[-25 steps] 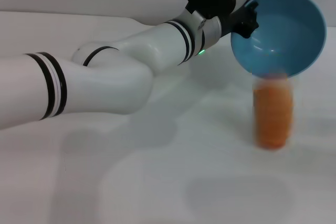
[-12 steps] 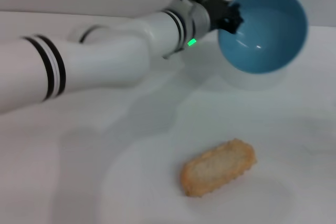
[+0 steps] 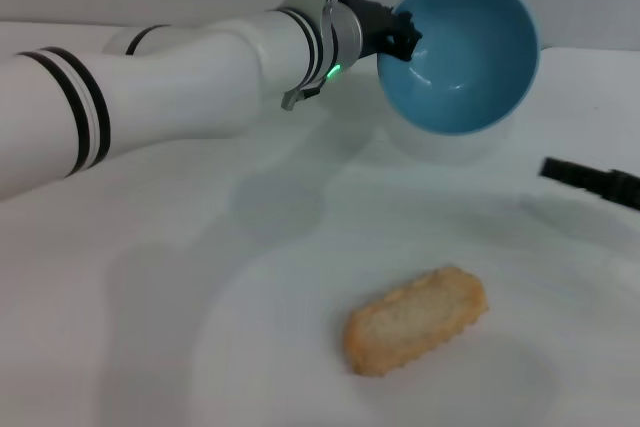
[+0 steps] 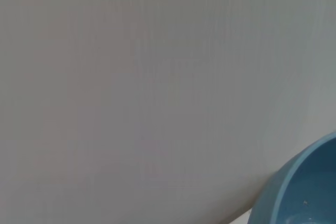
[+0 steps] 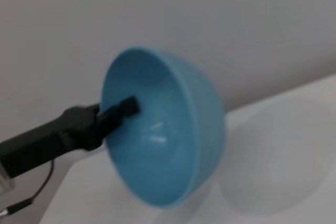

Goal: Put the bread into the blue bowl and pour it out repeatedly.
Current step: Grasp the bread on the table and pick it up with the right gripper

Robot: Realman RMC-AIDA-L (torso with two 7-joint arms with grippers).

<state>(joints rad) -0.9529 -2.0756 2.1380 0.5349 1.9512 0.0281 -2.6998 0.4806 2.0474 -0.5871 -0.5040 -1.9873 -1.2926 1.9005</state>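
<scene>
Overhead, my left gripper (image 3: 402, 33) clamped on the tilted glossy light-blue bowl's (image 3: 470, 67) rim upper centre, golden-tan scalloped toy bread loaf (image 3: 416, 319) lower centre, my right gripper (image 3: 592, 181) right edge, fingers unreadable.

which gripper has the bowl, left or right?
The left gripper: it is clamped on the rim of the tilted, empty bowl, held above the table. The right gripper is only at the right edge, holding nothing. The bread lies on the table.

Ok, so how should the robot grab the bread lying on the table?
Probably from straight above, fingers closing across the bread's narrow middle. It lies flat on the table, long and slanted, so its long scalloped sides are the easy ones to pinch. The left gripper is busy holding the blue bowl.
</scene>
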